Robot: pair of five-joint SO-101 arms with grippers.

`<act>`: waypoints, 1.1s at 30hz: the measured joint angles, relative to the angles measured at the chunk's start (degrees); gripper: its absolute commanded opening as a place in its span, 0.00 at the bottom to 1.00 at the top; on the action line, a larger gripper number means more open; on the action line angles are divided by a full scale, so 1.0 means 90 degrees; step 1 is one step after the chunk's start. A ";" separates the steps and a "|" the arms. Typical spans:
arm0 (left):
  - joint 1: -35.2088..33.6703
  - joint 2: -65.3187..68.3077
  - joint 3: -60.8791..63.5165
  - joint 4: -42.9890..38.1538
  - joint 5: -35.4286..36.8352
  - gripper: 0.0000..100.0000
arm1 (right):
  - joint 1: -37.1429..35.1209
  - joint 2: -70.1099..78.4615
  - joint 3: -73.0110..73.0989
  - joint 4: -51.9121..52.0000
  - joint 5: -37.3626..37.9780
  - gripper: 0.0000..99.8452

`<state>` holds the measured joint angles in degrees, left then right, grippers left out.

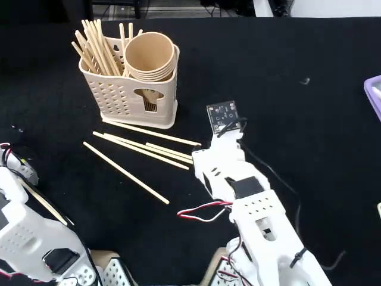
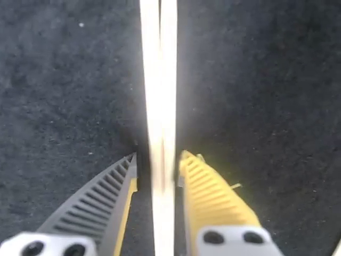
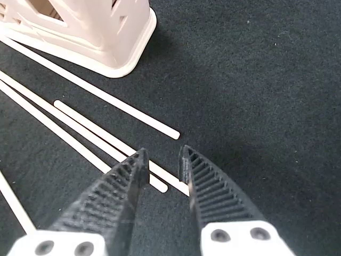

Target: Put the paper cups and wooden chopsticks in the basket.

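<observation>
The beige basket (image 1: 134, 95) stands at the back left, with a stack of paper cups (image 1: 150, 56) and several wooden chopsticks (image 1: 98, 47) upright in it. Several loose chopsticks (image 1: 143, 149) lie on the black cloth in front of it. My right gripper (image 1: 201, 156) (image 3: 162, 154) hovers low over the right ends of these chopsticks (image 3: 106, 138), open by a narrow gap. At the near left, my left gripper (image 2: 157, 157) is closing on a pair of chopsticks (image 2: 159, 96), which sticks out beside the left arm (image 1: 24, 232) as a pale stick (image 1: 44, 202).
A purple container (image 1: 374, 95) shows at the right edge. Red and white wires (image 1: 202, 208) loop beside the right arm. One long chopstick (image 1: 125, 173) lies apart, nearer the front. Bare black cloth stretches to the right of the basket.
</observation>
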<state>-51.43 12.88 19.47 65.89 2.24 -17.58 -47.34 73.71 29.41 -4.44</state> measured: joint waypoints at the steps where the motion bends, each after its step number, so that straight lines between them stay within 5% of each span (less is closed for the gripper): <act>1: 0.0020 0.0039 0.0000 0.0000 0.0010 0.04 | 0.0000 0.0000 0.0000 0.0000 0.0000 0.10; 13: 0.0059 0.0000 -0.0352 0.0381 0.0010 0.03 | 0.0000 0.0000 0.0000 0.0000 0.0000 0.10; 25: -0.0264 -0.1983 -0.1573 0.1289 0.0039 0.03 | 0.0000 0.0000 0.0000 0.0000 0.0000 0.10; 33: 0.0918 -0.3204 -0.2344 0.0606 0.1739 0.03 | 0.0000 0.0000 0.0127 0.0000 0.0000 0.10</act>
<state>-43.16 -15.96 -1.63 71.34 17.89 -17.58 -47.34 74.86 29.41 -4.44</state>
